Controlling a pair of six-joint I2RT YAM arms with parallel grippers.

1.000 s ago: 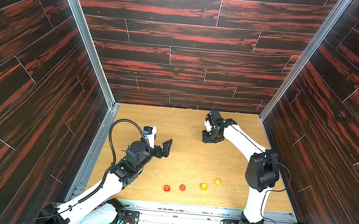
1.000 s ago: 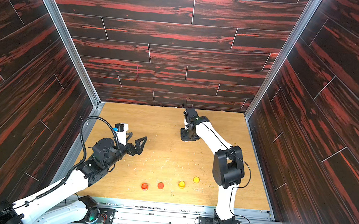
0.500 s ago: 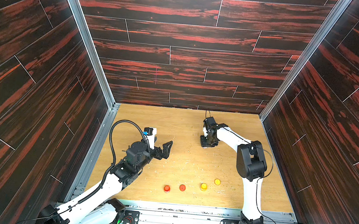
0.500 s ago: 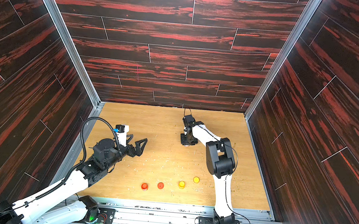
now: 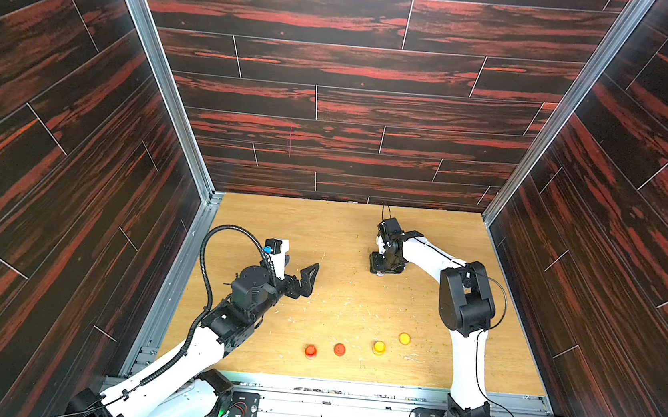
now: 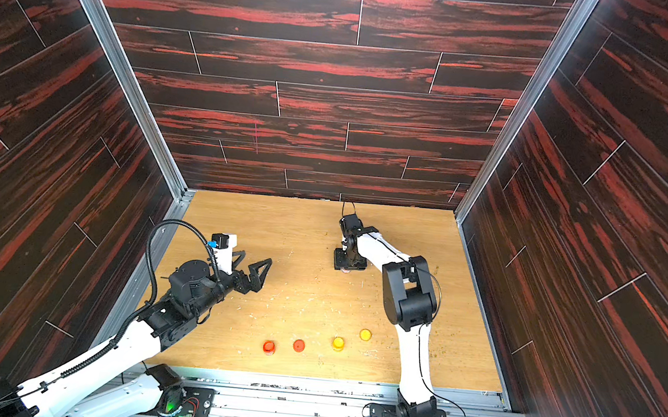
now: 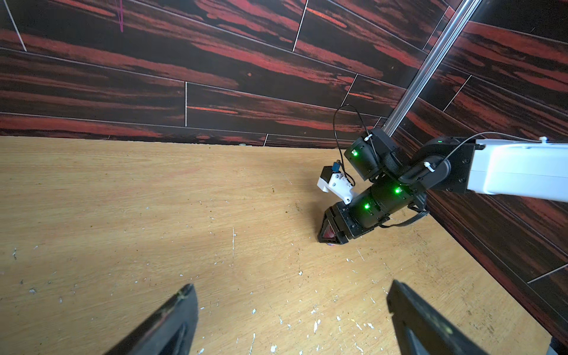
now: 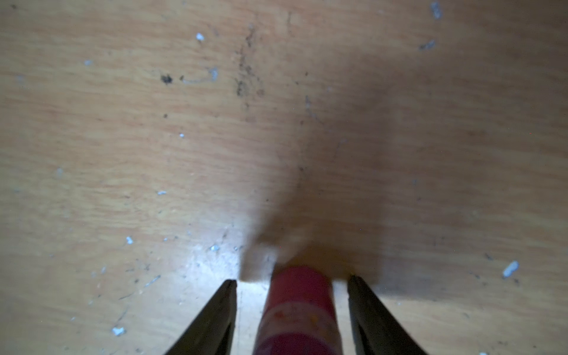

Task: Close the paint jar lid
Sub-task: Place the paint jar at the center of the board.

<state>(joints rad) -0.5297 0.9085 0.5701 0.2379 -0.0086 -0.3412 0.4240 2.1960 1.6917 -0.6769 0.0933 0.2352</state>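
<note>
A small red paint jar point(image 8: 299, 307) with a pale band stands on the wooden table point(image 5: 342, 235), toward the back middle. Its darker top end, which looks like the lid, is nearest the wrist camera and cut off by the picture's edge. My right gripper point(image 8: 292, 281) points straight down over the jar, open, with a gap between each finger and the jar. In both top views the right gripper point(image 5: 386, 268) point(image 6: 350, 264) hides almost all of the jar. My left gripper point(image 5: 297, 273) point(image 7: 292, 285) hovers wide open over the table's left side, holding nothing.
Near the front edge lie, in a row, a red jar point(image 5: 310, 351), a red lid point(image 5: 339, 348), a yellow jar point(image 5: 378, 347) and a yellow lid point(image 5: 404, 338). Dark wood-pattern walls enclose the table on three sides. The right arm's elbow point(image 5: 465, 305) stands above the table's right half.
My right gripper's jaws have parted from the red jar, which stays standing. The right arm's elbow swung in toward the middle. The left arm has not moved.
</note>
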